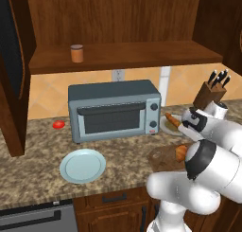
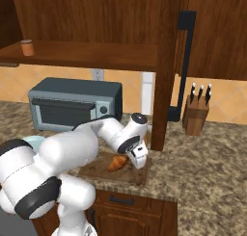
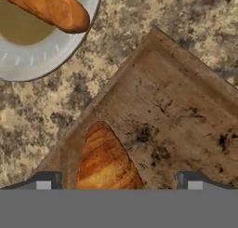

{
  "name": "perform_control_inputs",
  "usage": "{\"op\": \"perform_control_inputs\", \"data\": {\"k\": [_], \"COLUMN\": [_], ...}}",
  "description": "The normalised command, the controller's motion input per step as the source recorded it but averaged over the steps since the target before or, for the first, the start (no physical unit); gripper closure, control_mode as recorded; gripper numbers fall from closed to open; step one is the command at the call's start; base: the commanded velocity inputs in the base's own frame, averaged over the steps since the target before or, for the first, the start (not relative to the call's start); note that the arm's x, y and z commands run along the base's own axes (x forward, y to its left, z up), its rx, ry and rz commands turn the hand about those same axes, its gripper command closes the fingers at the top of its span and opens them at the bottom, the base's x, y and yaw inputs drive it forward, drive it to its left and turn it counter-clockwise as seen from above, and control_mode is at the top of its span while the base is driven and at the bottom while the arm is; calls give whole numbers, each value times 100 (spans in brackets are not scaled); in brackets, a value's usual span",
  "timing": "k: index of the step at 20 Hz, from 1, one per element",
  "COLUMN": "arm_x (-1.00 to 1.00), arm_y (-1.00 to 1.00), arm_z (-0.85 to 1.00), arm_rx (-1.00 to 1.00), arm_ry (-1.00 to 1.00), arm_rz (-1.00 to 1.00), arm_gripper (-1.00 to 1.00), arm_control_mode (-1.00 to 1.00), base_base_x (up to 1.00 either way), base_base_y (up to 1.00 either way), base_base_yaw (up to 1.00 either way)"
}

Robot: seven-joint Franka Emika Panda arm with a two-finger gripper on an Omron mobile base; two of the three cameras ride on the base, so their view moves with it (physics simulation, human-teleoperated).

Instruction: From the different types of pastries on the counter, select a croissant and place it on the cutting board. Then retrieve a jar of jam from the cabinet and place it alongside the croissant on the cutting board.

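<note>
Croissant (image 3: 106, 159) lies on the cutting board (image 3: 176, 110) — fingers (image 3: 44, 181) spread apart, off it

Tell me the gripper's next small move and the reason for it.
Probably lift the gripper straight up, away from the croissant. The pastry already lies on the cutting board between the open fingers, so that step looks done, and the jar of jam stands on the cabinet shelf.
</note>
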Motion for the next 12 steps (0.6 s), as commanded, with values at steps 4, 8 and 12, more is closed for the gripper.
{"op": "perform_control_inputs", "data": {"k": [4,8,12], "arm_x": [0,-19,-30], "arm_y": [64,49,39], "arm_z": [96,90,99], "arm_rx": [-2,-9,-7], "arm_ry": [0,0,-1], "arm_rz": [0,0,2], "arm_gripper": [-100,-100,-100], "arm_control_mode": [-100,-100,-100], "base_base_x": [0,0,0], "base_base_y": [0,0,0], "base_base_yaw": [0,0,0]}}
